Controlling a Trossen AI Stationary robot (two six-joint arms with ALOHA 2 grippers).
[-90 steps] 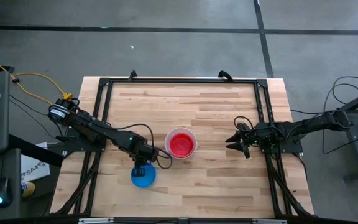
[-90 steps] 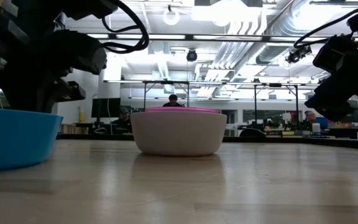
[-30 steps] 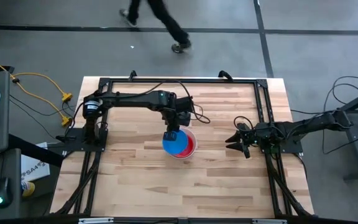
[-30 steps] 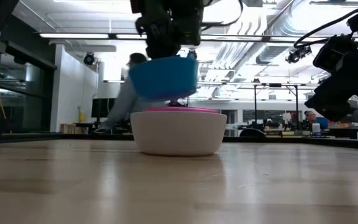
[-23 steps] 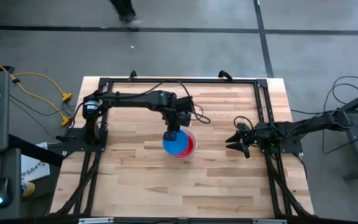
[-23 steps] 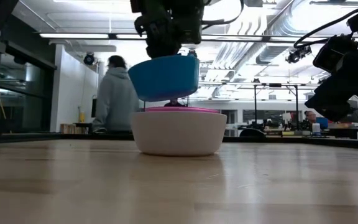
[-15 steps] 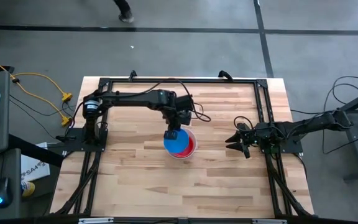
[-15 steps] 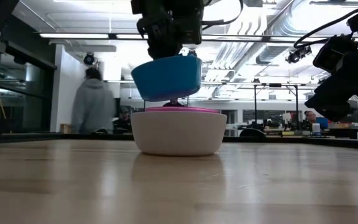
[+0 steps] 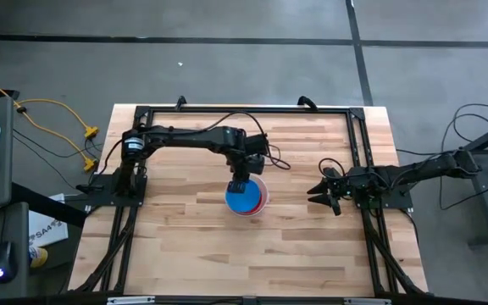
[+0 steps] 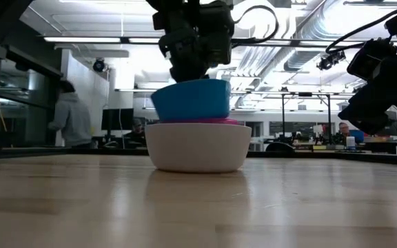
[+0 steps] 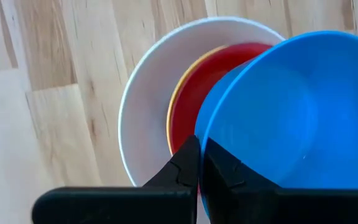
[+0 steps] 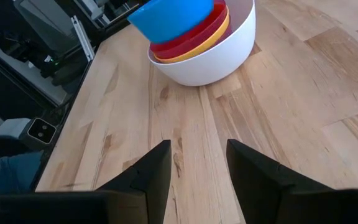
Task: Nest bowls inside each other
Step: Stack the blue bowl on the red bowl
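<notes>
A white bowl [image 9: 261, 191] stands on the table's middle with a yellow bowl [image 12: 199, 45] and a pink-red bowl [image 12: 188, 36] nested in it. A blue bowl [image 10: 190, 100] sits slightly tilted, its bottom sunk inside the pink-red bowl [image 10: 220, 122]. My left gripper [image 9: 239, 181] is above the stack, shut on the blue bowl [image 11: 291, 118]. My right gripper [image 9: 321, 193] waits open to the right of the stack, nothing between its fingers [image 12: 157, 168]. My left gripper pinches the blue bowl's rim [image 11: 201, 142] on its far-left side, one finger [image 11: 222, 174] inside the bowl and the other [image 11: 182, 167] outside. The fingers come steeply from above. The bowl hangs slightly tilted, its bottom down in the pink-red bowl; whether it rests there I cannot tell.
A black frame [image 9: 244, 110] runs along the table's far edge and down both sides. Bare wood lies around the stack, wide on the near side [image 9: 244, 263]. People move in the room beyond the table in the low view.
My left gripper has risen and moved toward the table's right edge, staying shut on the blue bowl. The bowl, which stood on the table to the near-left of the stack, now has its bottom in the pink-red bowl. My right arm has kept still.
</notes>
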